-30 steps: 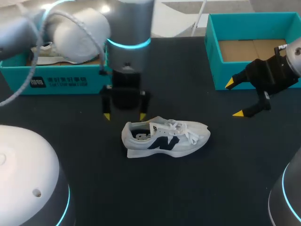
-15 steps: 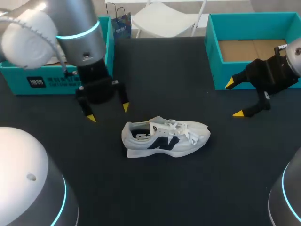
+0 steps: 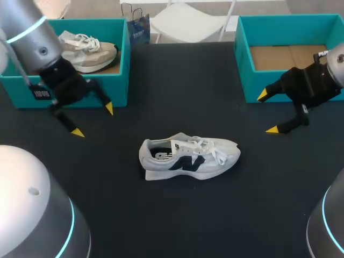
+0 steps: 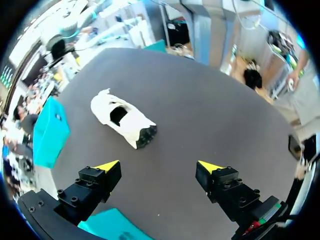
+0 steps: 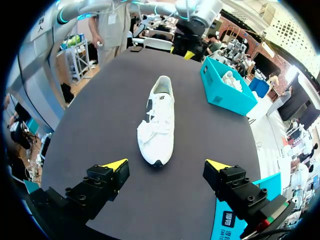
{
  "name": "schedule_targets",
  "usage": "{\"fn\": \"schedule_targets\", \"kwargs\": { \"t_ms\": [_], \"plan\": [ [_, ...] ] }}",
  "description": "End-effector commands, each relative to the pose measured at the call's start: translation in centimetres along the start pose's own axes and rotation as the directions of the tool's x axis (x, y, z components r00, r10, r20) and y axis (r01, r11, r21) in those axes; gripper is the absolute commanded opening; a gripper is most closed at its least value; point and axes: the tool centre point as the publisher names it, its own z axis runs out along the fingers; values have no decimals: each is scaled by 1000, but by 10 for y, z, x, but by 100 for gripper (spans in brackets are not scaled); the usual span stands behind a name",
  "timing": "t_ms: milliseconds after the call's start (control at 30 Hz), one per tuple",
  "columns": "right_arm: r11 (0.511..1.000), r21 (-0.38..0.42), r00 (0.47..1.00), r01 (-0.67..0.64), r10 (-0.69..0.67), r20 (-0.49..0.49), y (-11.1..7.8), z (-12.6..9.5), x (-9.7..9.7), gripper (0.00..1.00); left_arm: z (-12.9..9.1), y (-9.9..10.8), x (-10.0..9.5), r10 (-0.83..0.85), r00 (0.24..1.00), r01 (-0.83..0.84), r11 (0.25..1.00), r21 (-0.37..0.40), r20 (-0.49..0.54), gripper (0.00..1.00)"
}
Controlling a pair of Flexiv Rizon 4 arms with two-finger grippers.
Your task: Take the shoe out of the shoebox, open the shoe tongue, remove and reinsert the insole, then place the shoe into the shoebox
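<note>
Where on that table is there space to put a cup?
Widest bare stretch: between the left shoebox and right shoebox, behind the shoe. The strip in front of the shoe is bare too. Crowded: beside each box, where the left gripper and right gripper hang.

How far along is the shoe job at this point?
Done: the shoe is out of its box and sits on the table. In hand: nothing; the left gripper and right gripper are both open, empty and apart from it. Left: at least putting it into the empty shoebox. Whether the tongue and insole steps happened cannot be told.
</note>
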Motion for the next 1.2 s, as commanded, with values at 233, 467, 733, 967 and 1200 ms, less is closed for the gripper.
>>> {"fn": "schedule_targets", "kwargs": {
  "t_ms": [233,467,733,967,1200],
  "plan": [
    [1000,3,1000,0,0,-1,0,1,-1,100,12,13,26,-725,668,473,587,658,167,100],
    [1000,3,1000,0,0,-1,0,1,-1,100,12,13,26,-725,668,473,587,658,167,100],
    [1000,3,1000,0,0,-1,0,1,-1,100,12,13,26,-725,668,473,587,658,167,100],
    [1000,3,1000,0,0,-1,0,1,-1,100,18,12,32,-720,666,436,585,684,192,100],
    [1000,3,1000,0,0,-1,0,1,-1,100,46,3,45,-666,708,372,635,677,236,100]
  ]
}}
